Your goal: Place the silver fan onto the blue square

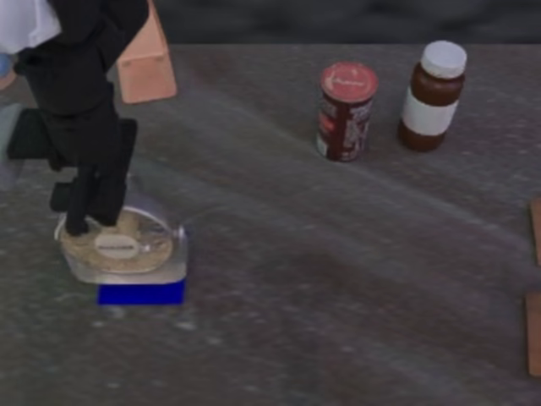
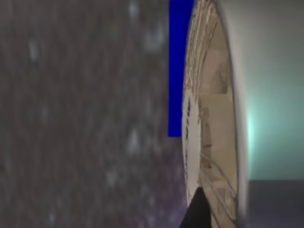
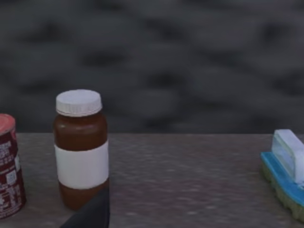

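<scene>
Your left gripper (image 1: pixel 95 222) sits at the left of the bench (image 1: pixel 338 279), its dark fingers (image 1: pixel 78 207) clamped on the far-left rim of the silver fan (image 1: pixel 122 247), the shiny chrome round fan with a beige grille and a silver hub. The fan stands upright, covering most of the blue square (image 1: pixel 141 293), the flat deep-blue patch, of which only a near strip shows below the fan's base. In your left wrist view the fan's grille (image 2: pixel 211 114) shows edge-on in the right part of the frame with the blue square (image 2: pixel 179 66) just behind it. At the far side stand a dark red can (image 1: pixel 347 110) and, to its right, a brown jar with a white lid (image 1: pixel 433 95), well apart from the fan. Your right arm is out of the top view; I cannot tell its gripper's state.
</scene>
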Robot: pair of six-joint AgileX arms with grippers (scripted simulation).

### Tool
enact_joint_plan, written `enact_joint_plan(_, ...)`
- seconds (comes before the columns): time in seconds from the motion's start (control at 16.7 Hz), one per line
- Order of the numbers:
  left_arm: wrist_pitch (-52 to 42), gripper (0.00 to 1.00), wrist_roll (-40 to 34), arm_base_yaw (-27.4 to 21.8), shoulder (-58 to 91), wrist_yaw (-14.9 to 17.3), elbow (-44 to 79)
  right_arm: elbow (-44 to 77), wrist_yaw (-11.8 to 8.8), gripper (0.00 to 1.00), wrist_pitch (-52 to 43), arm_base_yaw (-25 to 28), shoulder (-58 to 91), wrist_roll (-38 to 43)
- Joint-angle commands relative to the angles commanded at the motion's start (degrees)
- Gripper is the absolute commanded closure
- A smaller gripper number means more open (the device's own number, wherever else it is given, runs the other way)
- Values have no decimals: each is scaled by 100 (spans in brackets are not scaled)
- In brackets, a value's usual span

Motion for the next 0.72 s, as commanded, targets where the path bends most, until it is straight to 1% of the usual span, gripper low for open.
enact_joint_plan(0.36,0,2,0,0,0,0,0,0,0,0,0,0,0,0)
enact_joint_plan(0.42,0,0,0,0,0,0,0,0,0,0,0,0,0,0)
enact_joint_plan(0.72,0,0,0,0,0,0,0,0,0,0,0,0,0,0)
